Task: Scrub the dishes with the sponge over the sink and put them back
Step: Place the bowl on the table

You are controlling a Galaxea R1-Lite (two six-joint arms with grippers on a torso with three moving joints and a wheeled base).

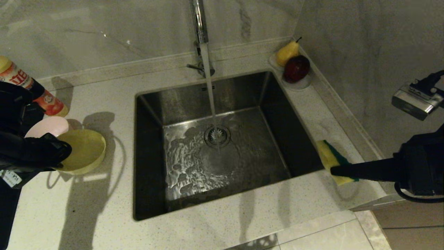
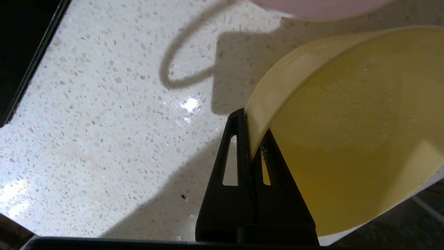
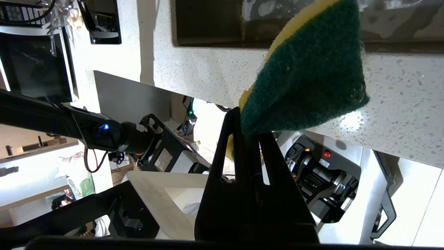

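Observation:
The yellow bowl (image 1: 85, 149) is tilted over the counter left of the sink (image 1: 152, 114), and my left gripper (image 1: 59, 152) is shut on its rim. In the left wrist view the two fingers pinch the yellow bowl's (image 2: 347, 139) wall at the left gripper (image 2: 251, 128). Just behind it sits the pale pink bowl (image 1: 47, 126). Over the counter at the sink's right edge, my right gripper (image 1: 334, 171) is shut on the yellow and green sponge (image 1: 327, 156). The sponge (image 3: 308, 80) sticks out beyond the right gripper (image 3: 249, 128), green side showing.
Water runs from the chrome tap (image 1: 199, 21) onto the drain strainer (image 1: 217, 134). A red and yellow bottle (image 1: 31, 90) stands at the far left behind my arm. A saucer (image 1: 301, 84) with a pear and a dark red fruit sits in the back right corner, against the wall.

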